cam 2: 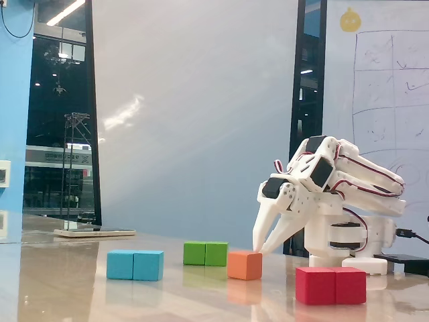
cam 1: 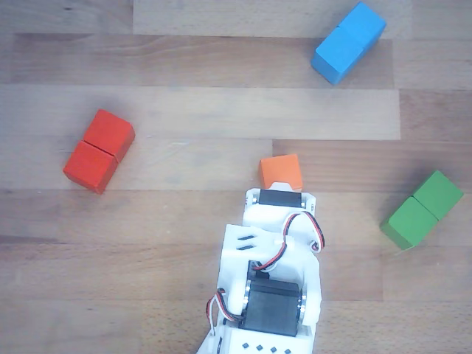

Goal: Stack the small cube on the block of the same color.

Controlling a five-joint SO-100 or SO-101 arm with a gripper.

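Note:
The small cube [cam 1: 281,171] [cam 2: 244,265] is orange and sits on the wooden table near the middle. My gripper [cam 2: 259,249] points down with its fingertips at the cube's upper rear edge. The two fingers are closed together, so it is shut and holds nothing. In the other view the white wrist [cam 1: 280,200] hides the fingers and overlaps the cube's near edge. The two-cube red block [cam 1: 99,150] [cam 2: 331,285], closest in colour to the cube, lies apart from it, left in the other view and front right in the fixed view.
A blue block [cam 1: 349,42] [cam 2: 135,265] and a green block [cam 1: 422,209] [cam 2: 206,253] also lie on the table. The arm's base [cam 2: 348,241] stands behind the red block in the fixed view. A flat device [cam 2: 94,233] rests at the table's far left.

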